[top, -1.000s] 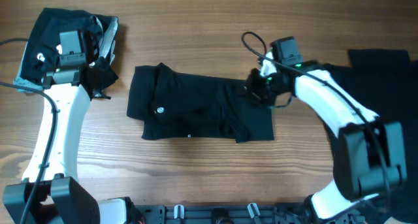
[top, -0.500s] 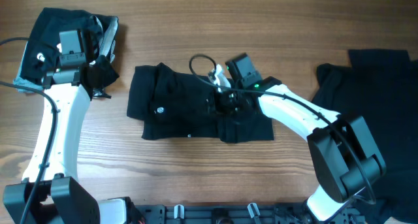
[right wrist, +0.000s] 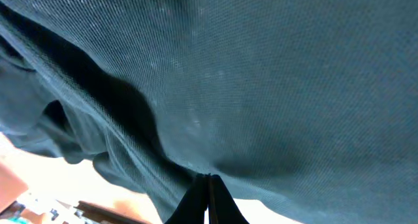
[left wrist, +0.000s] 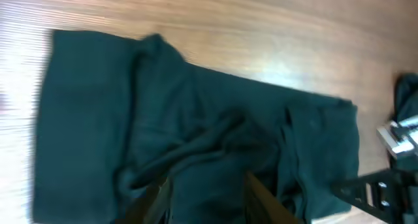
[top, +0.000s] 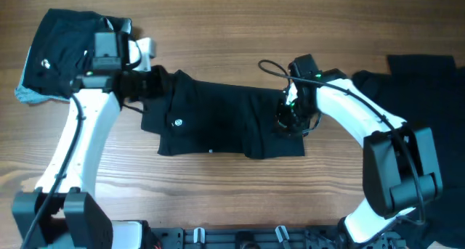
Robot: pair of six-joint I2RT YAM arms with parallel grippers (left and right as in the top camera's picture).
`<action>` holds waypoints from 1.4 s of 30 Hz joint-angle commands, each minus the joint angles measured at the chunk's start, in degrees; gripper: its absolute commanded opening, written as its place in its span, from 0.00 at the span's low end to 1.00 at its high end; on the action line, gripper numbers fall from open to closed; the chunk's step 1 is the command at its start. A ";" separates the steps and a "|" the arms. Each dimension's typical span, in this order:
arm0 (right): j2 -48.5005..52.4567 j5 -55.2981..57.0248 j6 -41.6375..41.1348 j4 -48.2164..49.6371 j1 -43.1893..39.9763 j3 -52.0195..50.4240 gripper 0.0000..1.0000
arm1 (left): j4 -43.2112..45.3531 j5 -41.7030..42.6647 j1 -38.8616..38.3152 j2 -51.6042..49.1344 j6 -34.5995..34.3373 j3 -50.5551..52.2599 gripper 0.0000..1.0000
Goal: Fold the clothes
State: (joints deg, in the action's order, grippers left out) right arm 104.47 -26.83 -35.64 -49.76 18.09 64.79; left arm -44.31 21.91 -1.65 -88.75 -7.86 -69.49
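A black T-shirt (top: 218,122) with a small white logo lies partly folded at the table's middle. It fills the left wrist view (left wrist: 163,119) and the right wrist view (right wrist: 261,74). My left gripper (top: 150,83) is at the shirt's upper left edge, open, with its fingers (left wrist: 208,199) spread well above the wrinkled cloth. My right gripper (top: 288,123) is on the shirt's right part. Its fingers (right wrist: 208,179) are shut together with the tips against the cloth; I see no cloth between them.
A heap of black clothes (top: 62,42) lies at the far left, with a light grey-blue piece (top: 27,95) at its lower edge. More black cloth (top: 429,96) lies at the right edge. The table (top: 218,31) is wooden.
My left arm has moved right from the heap to the shirt's left edge. My right gripper swept left across the shirt and has come back to its right part.
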 commanded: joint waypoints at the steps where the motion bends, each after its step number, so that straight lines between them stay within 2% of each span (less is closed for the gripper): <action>1: 2.60 -4.00 -4.50 6.54 6.23 -1.66 0.04 | 0.90 2.05 -1.79 -1.05 1.88 -0.79 0.35; 4: 5.49 -14.47 -6.86 21.68 11.91 -1.66 0.05 | 0.94 2.03 -1.77 -1.05 1.88 -0.79 0.34; 6: 5.55 -16.90 -7.45 31.71 12.72 -1.55 0.04 | 0.87 1.88 -1.77 -1.05 1.88 -0.79 0.35; 7: 5.07 -15.30 -6.54 32.81 11.96 -0.61 0.05 | 0.85 1.60 -1.77 -1.05 1.86 -0.79 0.35; 10: 3.13 -12.57 -1.70 26.47 8.28 2.45 0.04 | 0.79 1.70 -1.81 -1.05 1.81 -0.79 0.38; 13: -0.66 -5.22 5.09 13.64 1.99 5.99 0.06 | 0.87 2.36 -3.93 -1.05 2.01 -0.79 0.49; 14: -1.60 -2.03 6.27 10.03 -0.15 6.27 0.07 | 1.07 2.54 -5.29 -1.09 3.48 -0.79 0.49; 16: -1.79 2.58 9.40 3.26 -5.35 6.16 0.13 | 3.08 2.47 -9.77 -2.38 6.21 -0.79 0.52; 20: -1.49 3.10 13.20 0.63 -9.09 5.86 0.15 | 8.37 2.49 -15.19 -7.23 7.65 -0.79 0.54; 22: -1.49 4.20 13.18 -0.81 -9.11 5.79 0.07 | 13.99 2.51 -17.62 -12.59 7.54 -0.79 0.53; 26: -1.01 5.86 12.87 -0.22 -9.11 3.32 0.04 | 23.41 11.06 -19.80 -21.51 7.41 -0.81 0.53; 31: 0.42 5.88 12.92 2.49 -9.05 2.19 0.04 | 28.20 13.44 -23.10 -26.58 7.02 -0.81 0.57; 33: 1.22 5.86 12.92 2.99 -9.05 2.19 0.04 | 28.28 12.76 -24.50 -27.34 7.02 -0.81 0.51; 34: 1.99 5.86 12.92 3.10 -9.05 2.19 0.05 | 28.28 11.30 -24.94 -27.74 6.99 -0.81 0.42; 35: 2.67 5.88 12.96 3.10 -9.05 2.19 0.04 | 28.26 8.90 -25.14 -27.89 6.99 -0.81 0.22; 36: 3.04 5.86 12.96 3.08 -9.05 2.19 0.05 | 28.15 6.60 -25.14 -27.89 6.95 -0.81 0.10; 37: 3.37 5.88 12.98 3.13 -9.05 2.19 0.05 | 28.04 5.16 -25.11 -27.89 6.69 -0.81 0.04; 39: 4.31 5.88 13.05 3.72 -9.05 2.19 0.04 | 28.30 0.11 -24.35 -27.85 2.84 -0.83 0.04; 42: 5.14 6.36 13.18 4.09 -9.05 2.19 0.05 | 28.24 0.24 -22.32 -27.36 1.14 -1.16 0.07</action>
State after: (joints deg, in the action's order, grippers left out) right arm 108.03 -21.76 -23.66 -45.84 8.73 67.51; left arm -16.25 25.04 -25.93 -116.05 -4.19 -69.87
